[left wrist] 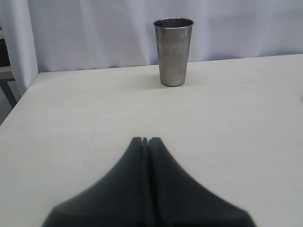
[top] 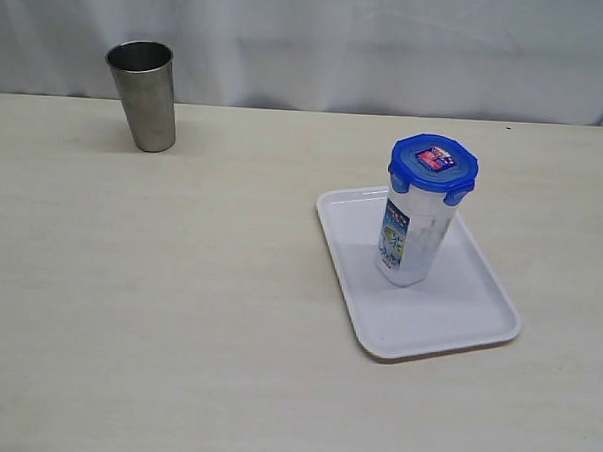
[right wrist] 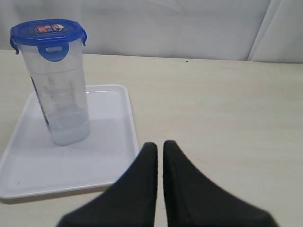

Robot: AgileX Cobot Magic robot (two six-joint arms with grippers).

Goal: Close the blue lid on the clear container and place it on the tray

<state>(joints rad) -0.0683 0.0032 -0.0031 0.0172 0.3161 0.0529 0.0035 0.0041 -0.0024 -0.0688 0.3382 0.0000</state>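
The clear container (top: 411,236) stands upright on the white tray (top: 448,312), with the blue lid (top: 433,162) seated on top and its flaps down. The right wrist view shows the same clear container (right wrist: 60,94), blue lid (right wrist: 47,32) and tray (right wrist: 109,156). My right gripper (right wrist: 160,145) hangs back from the tray's edge, its jaws nearly together with nothing between them. My left gripper (left wrist: 147,140) is shut and empty over bare table. Neither gripper appears in the exterior view.
A steel cup (top: 144,95) stands at the back left of the table, also seen ahead of the left gripper as the steel cup (left wrist: 173,51). A white curtain (top: 390,40) hangs behind the table. The table's left edge (left wrist: 19,101) shows in the left wrist view.
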